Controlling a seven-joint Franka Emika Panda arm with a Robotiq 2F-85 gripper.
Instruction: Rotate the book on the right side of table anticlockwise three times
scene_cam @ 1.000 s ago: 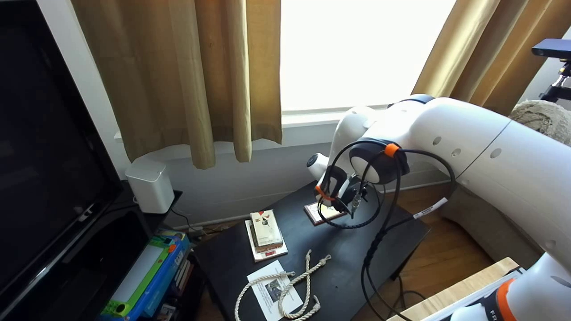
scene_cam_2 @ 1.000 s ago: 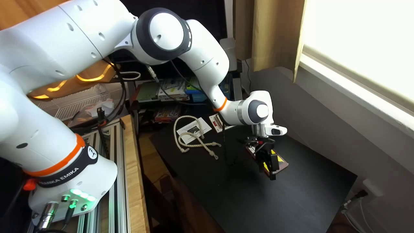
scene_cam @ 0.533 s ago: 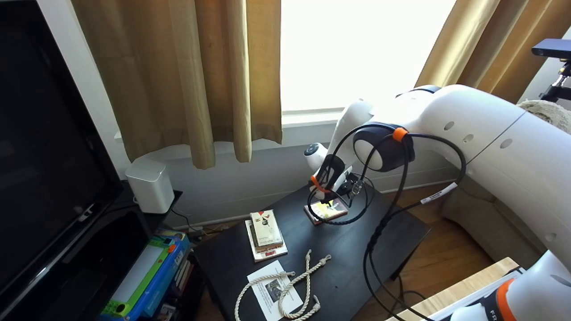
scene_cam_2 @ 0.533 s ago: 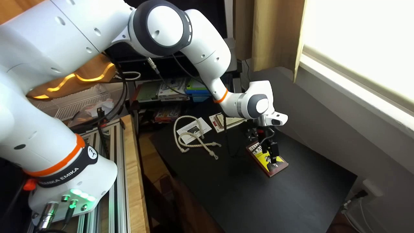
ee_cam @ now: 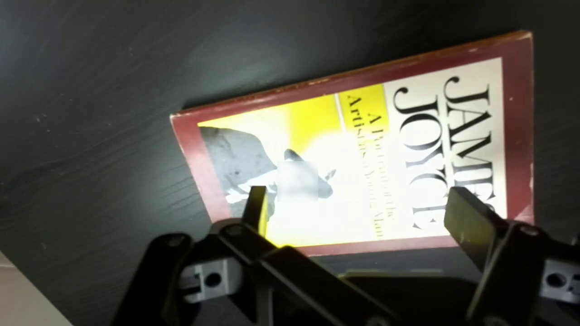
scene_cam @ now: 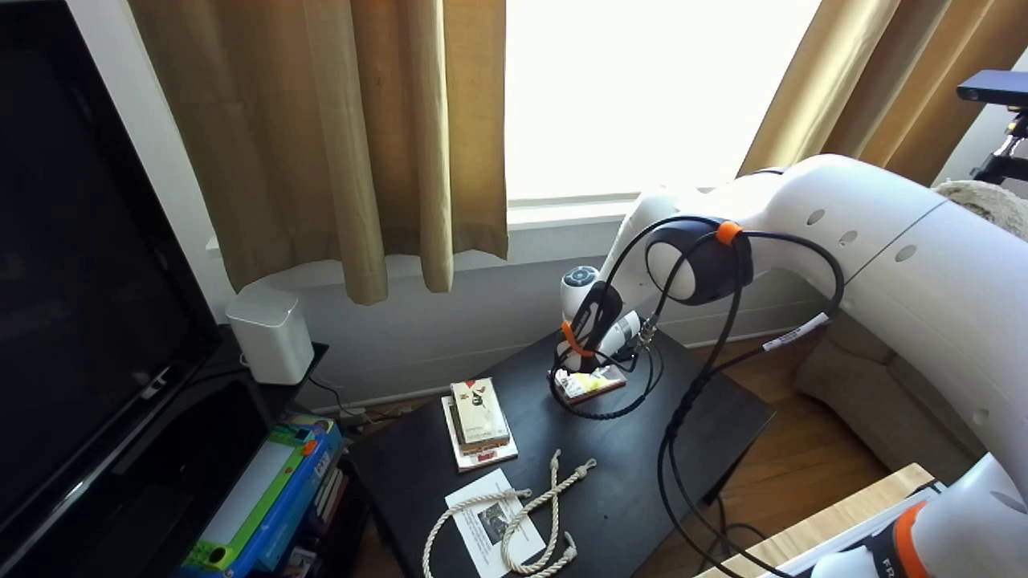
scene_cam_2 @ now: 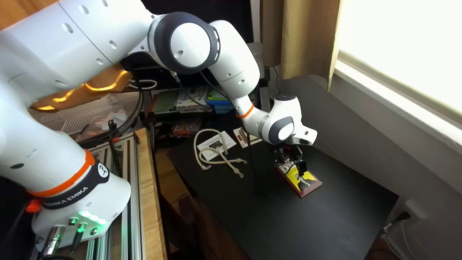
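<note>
"Robot wrist (scene_cam: pixel 580 299) has tilted since the earlier frame. In an exterior view, the book (scene_cam: pixel 596 384) lies unmoved at the far side of the table (scene_cam: pixel 626 457)."

"Turned yet?"

"Neither exterior view shows a turn; probably all three remain."

"Close up?"

"Wrist view: gripper (ee_cam: pixel 360 208) spread apart over it, clamped on nothing. Whether they touch is unclear; the book's middle is bleached white, one corner hidden."

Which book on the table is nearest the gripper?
The James Joyce book, dark-red border, yellow on its cover. It lies by itself, beneath the open gripper; the stacked books are farther off.
</note>
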